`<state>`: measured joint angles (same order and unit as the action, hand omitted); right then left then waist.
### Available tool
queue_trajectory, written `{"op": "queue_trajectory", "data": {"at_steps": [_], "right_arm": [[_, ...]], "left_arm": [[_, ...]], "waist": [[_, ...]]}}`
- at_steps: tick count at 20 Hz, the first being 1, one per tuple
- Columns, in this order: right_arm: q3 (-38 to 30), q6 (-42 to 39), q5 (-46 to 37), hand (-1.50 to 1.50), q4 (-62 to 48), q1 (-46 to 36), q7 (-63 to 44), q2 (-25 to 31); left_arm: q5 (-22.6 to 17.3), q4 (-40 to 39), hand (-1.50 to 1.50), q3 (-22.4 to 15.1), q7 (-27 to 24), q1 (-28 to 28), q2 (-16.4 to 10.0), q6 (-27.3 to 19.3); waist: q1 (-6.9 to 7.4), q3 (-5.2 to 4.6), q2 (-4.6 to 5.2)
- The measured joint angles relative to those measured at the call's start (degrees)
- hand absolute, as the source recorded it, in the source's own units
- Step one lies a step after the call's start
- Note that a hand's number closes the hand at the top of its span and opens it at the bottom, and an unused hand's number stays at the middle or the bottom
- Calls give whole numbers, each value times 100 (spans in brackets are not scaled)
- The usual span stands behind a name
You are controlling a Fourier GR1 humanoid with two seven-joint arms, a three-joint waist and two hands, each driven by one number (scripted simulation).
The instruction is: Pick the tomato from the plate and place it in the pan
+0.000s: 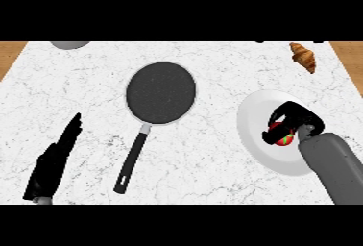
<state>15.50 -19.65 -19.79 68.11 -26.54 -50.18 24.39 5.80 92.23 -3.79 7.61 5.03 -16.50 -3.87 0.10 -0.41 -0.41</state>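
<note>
The right hand [295, 117] is down over the white plate [249, 117] at the right side of the frame, its black fingers curled round the tomato [284, 138]. Only a patch of red with a bit of green shows under the fingers, so the tomato sits on or just above the plate; I cannot tell which. The grey forearm runs off toward the lower right corner.

The dark pan [161, 92] lies in the middle of the marble counter [212, 168], well apart from the plate, its black handle [133, 161] pointing down toward the lower edge.

At the lower left the left hand [54, 161] rests edge-on, fingers straight and holding nothing.

A croissant [303, 57] lies in the upper right corner, and a grey rounded object [68, 44] peeks in at the upper left.
</note>
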Motion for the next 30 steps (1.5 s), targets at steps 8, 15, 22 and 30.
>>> {"op": "queue_trajectory", "data": {"at_steps": [8, 15, 22, 30], "right_arm": [[652, 1193, -1597, 150, 1203, -217, 306, 214], [914, 2046, -2662, 150, 1813, -885, 708, 94], [677, 2327, -2794, 150, 1025, -1924, 1015, -845], [46, 3013, -2553, 150, -1259, -3177, 1685, -1991]], "left_arm": [[40, 16, 0, 26, 98, -27, 23, -9], [65, 17, 0, 36, 76, -48, 20, 50], [164, -81, 0, 24, -6, -134, 127, 51], [220, -131, 0, 1, 28, -289, 199, 104]], "waist": [[-25, 36, 6], [30, 39, 25], [101, 39, 55], [218, 38, 103]]}}
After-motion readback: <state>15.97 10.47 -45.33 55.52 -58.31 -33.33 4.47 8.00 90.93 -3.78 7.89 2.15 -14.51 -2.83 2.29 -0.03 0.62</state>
